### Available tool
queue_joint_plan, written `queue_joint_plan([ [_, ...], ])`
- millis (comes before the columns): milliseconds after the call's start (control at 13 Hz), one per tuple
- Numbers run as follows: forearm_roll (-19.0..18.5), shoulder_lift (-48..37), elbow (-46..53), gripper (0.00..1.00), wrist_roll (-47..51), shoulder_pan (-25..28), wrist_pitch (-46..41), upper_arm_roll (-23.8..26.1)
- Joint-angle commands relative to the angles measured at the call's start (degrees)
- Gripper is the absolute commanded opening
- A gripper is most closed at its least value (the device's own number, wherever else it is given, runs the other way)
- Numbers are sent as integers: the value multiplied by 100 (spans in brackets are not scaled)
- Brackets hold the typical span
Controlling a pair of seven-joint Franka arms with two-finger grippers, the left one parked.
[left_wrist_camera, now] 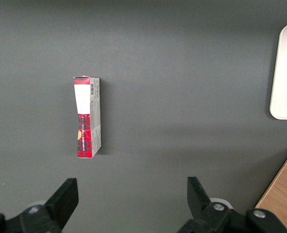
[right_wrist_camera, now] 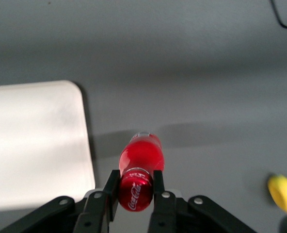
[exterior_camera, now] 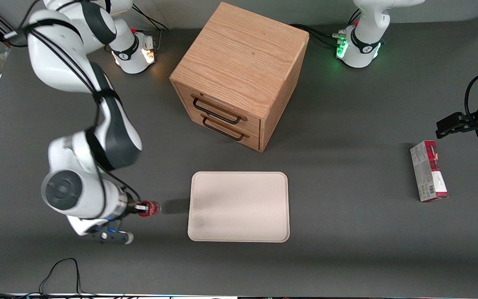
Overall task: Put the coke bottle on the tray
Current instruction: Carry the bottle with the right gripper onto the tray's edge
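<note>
Two black fingers (right_wrist_camera: 158,194) of the right arm's gripper (exterior_camera: 142,207) are clamped on the red cap end of the small coke bottle with red label and clear plastic base (right_wrist_camera: 139,170), one finger on each side of the cap. In the front view the coke bottle (exterior_camera: 149,208) sits just beside the short edge of the large flat cream rectangular tray with rounded corners and low rim (exterior_camera: 239,206), on the working arm's side, not over the tray; whether it touches the grey table mat (exterior_camera: 347,257) cannot be told. Wrist view shows a yellow rounded lump (right_wrist_camera: 282,193) on the mat near the bottle, apart from it. Tray (right_wrist_camera: 34,145) surface bare, rim near the bottle's base. Toward the parked arm's end lies a red-and-grey oblong carton (exterior_camera: 428,171), flat on the mat, well apart from the tray. Farther from the front camera than the tray stands a light wooden cabinet (exterior_camera: 241,70) with two drawers and black wire handles (exterior_camera: 218,118), both drawers closed.
</note>
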Motion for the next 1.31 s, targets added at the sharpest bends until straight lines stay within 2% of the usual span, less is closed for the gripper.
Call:
queue_joint_plan([
  [0, -43, -817, -180, 0, 68, -512, -823, 658],
  [154, -52, -1090, -180, 0, 68, -689, -1254, 923],
  [462, -61, -1118, -180, 0, 111, -645, -1353, 924],
  [615, -61, -996, -180, 0, 591, -558, -706, 967],
  [846, -69, -373, -172, 0, 2033, -172, 726, 1030],
  [1000, -122, 5, -163, 0, 2404, 57, 1404, 968],
  [1154, -140, 217, -172, 0, 2494, 111, 1714, 959],
  [1231, -296, 331, -172, 0, 2529, 206, 1854, 959],
])
